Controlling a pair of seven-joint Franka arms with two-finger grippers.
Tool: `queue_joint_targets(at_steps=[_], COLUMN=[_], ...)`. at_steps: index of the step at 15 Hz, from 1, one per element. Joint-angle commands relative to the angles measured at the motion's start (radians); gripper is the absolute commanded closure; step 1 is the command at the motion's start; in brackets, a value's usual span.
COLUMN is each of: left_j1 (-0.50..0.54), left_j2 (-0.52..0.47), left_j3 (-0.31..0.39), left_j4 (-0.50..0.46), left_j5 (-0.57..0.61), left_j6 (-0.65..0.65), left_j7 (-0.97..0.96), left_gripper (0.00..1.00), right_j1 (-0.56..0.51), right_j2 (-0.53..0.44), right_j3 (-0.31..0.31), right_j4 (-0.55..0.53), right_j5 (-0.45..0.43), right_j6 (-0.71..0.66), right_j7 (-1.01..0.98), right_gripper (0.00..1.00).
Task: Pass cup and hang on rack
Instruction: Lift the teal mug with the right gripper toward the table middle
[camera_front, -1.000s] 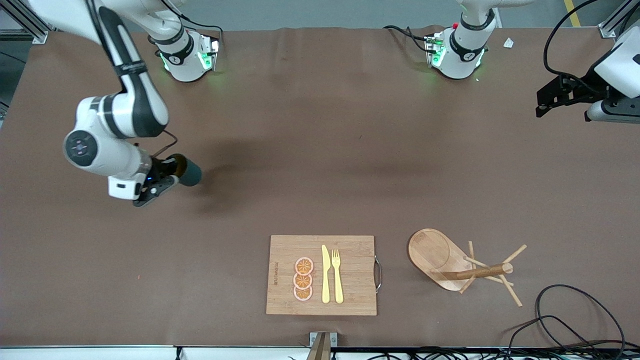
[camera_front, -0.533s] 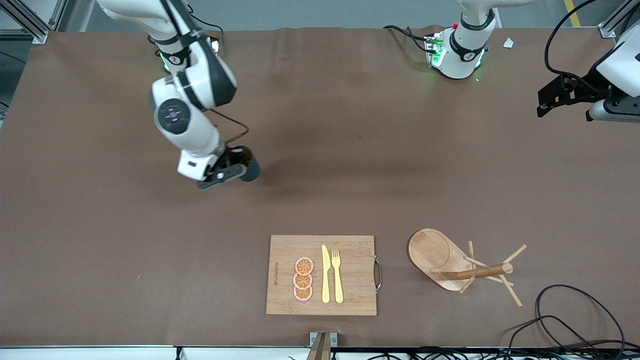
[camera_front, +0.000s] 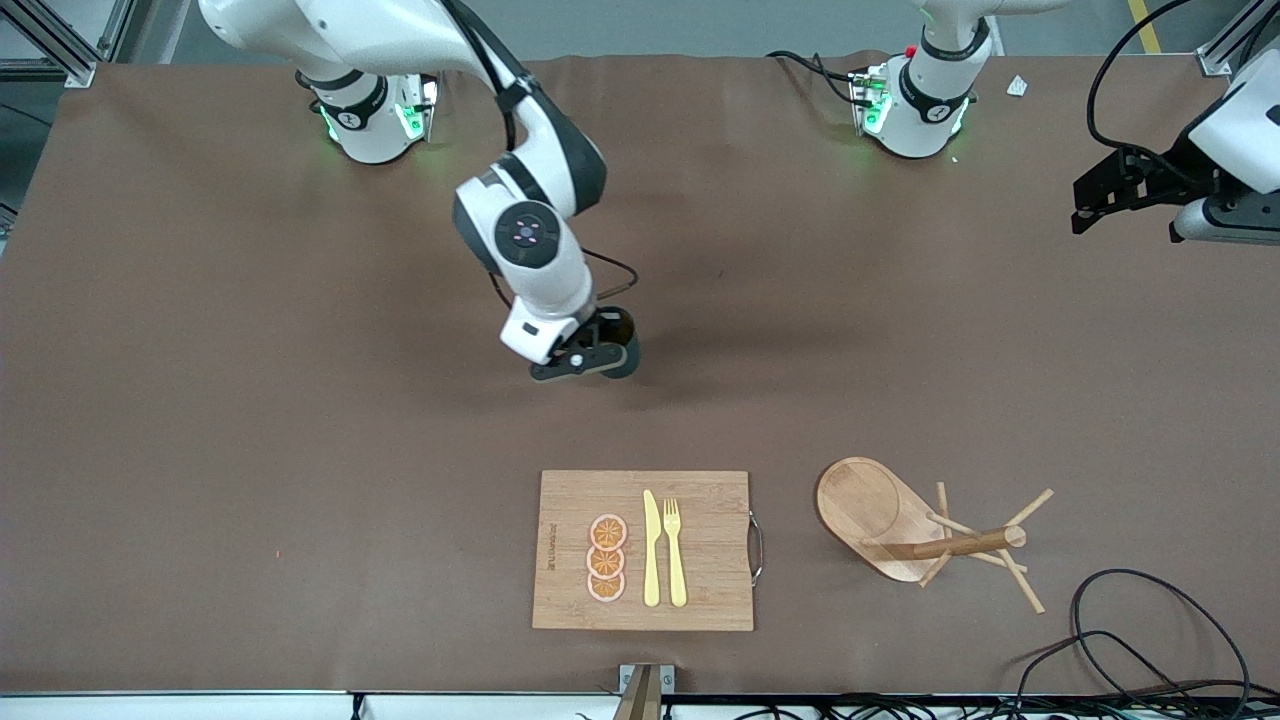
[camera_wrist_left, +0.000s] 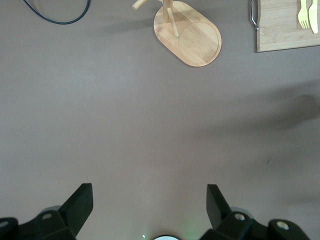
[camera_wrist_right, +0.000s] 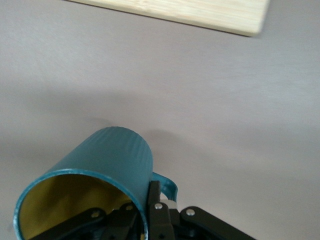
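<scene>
Right hand (camera_front: 600, 352) gripping cup (camera_wrist_right: 95, 175) rim over bare mid-table, left hand (camera_wrist_left: 149, 207) open, waiting at table edge

The right gripper (camera_wrist_right: 146, 209) clamps the rim of the cup (camera_wrist_right: 100, 172), a ribbed teal mug with a mustard-yellow inside, its fingers astride the wall beside the handle, above the brown table (camera_wrist_right: 225, 100) near a bamboo cutting board (camera_wrist_right: 200, 12).

A cutting board (camera_front: 642, 550) holds 3 orange slices (camera_front: 606, 558), knife (camera_front: 651, 548), fork (camera_front: 675, 552).
</scene>
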Motion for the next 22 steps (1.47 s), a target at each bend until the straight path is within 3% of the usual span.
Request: queue_joint_targets(at_steps=[1, 6, 14, 19, 22], left_j1=[-0.009, -0.028, -0.046, -0.140, -0.154], left_j2=[0.006, 0.043, 0.121, 0.184, 0.198], left_j3=[-0.006, -0.054, -0.179, -0.180, -0.182], left_j4=[0.008, 0.009, 0.010, 0.016, 0.016], left_j5=[-0.015, -0.013, 0.013, 0.039, 0.037], left_j6=[-0.002, 0.045, 0.100, 0.114, 0.116], left_j7=[-0.004, -0.009, -0.263, -0.434, -0.489], left_gripper=[0.00, 0.00, 0.00, 0.00, 0.00], right_j1=[0.020, 0.035, 0.046, 0.046, 0.051], right_j2=[0.118, 0.175, 0.212, 0.215, 0.215], right_j3=[-0.015, -0.015, -0.015, -0.015, -0.015], right_j4=[0.156, 0.207, 0.238, 0.239, 0.241], right_j5=[0.003, 0.003, 0.003, 0.006, 0.008], right_j6=[-0.027, -0.027, -0.030, -0.032, -0.033], right_j7=[0.051, 0.051, 0.074, 0.089, 0.196], right_gripper=[1.00, 1.00, 1.00, 0.98, 0.99])
